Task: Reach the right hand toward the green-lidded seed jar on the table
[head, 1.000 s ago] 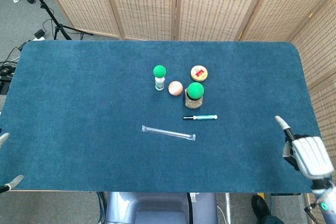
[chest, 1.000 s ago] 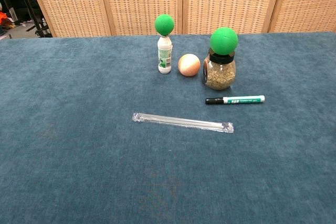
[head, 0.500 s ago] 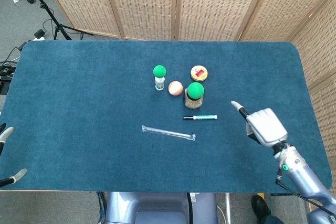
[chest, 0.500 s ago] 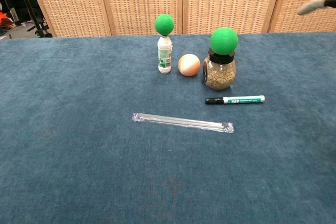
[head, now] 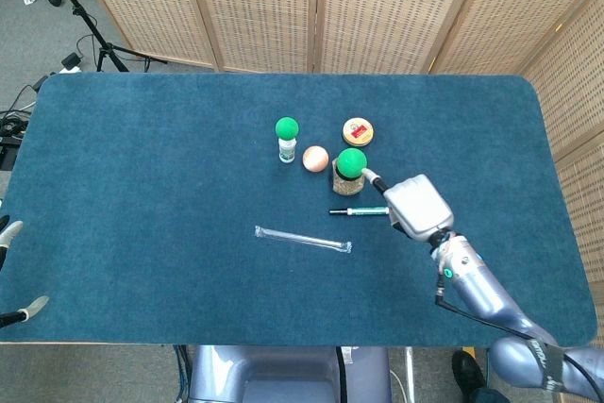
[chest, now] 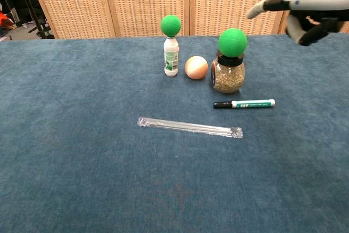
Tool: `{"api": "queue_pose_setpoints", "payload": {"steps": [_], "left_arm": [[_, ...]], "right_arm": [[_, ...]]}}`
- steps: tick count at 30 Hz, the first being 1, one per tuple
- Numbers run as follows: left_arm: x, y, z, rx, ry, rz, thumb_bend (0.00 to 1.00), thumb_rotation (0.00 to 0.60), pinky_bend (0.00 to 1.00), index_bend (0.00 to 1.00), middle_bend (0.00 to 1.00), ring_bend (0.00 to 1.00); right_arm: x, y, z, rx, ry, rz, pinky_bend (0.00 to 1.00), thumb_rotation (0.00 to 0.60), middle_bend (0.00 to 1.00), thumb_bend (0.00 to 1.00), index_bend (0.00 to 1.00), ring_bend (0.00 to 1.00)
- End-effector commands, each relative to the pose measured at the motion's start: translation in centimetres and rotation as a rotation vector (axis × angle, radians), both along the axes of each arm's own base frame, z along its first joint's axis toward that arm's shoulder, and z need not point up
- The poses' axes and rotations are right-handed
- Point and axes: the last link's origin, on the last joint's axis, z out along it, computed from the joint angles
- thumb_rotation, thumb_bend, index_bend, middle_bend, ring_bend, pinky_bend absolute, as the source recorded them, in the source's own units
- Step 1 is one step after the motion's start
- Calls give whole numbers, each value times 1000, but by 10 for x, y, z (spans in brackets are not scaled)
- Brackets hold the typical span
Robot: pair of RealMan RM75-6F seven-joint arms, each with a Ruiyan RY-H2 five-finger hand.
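Note:
The seed jar (head: pixel 349 175) (chest: pixel 228 75) stands upright near the table's middle, clear glass with a black lid and a green ball on top. My right hand (head: pixel 416 206) (chest: pixel 308 1) hovers above the table just right of the jar, holding nothing. One finger (head: pixel 372 176) stretches out toward the green ball and ends close to it; I cannot tell if it touches. The marker (head: pixel 360 210) lies partly under the hand. Only the fingertips of my left hand (head: pixel 26 310) show at the front left edge, spread apart and empty.
A small white bottle with a green ball cap (head: pixel 287 139) (chest: pixel 171 53), a peach ball (head: pixel 315 158) (chest: pixel 196 67) and a round tin (head: pixel 358 130) crowd the jar's left and back. A clear wrapped straw (head: pixel 303 239) (chest: pixel 189 127) lies in front. Wicker screens stand behind the table.
My right hand has swung from the table's front right edge leftward and away, up to the jar's right side, and now shows in the chest view. The left fingertips barely shifted.

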Motion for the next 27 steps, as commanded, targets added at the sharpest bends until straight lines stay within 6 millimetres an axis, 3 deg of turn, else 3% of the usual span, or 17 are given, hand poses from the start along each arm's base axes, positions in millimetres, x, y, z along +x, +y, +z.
{"api": "queue_pose_setpoints", "payload": {"steps": [1, 14, 27], "left_arm": [[-1, 1, 1, -1, -3, 7, 64, 600, 0, 0, 0, 0], [-6, 6, 5, -10, -20, 26, 68, 600, 0, 0, 0, 0], [-6, 6, 5, -17, -19, 26, 69, 600, 0, 0, 0, 0]], "right_arm": [[13, -4, -14, 4, 14, 12, 898, 600, 789, 1000, 0, 780], [23, -18, -38, -22, 51, -42, 898, 600, 789, 1000, 0, 780], [11, -24, -36, -49, 72, -92, 898, 600, 789, 1000, 0, 781]]}}
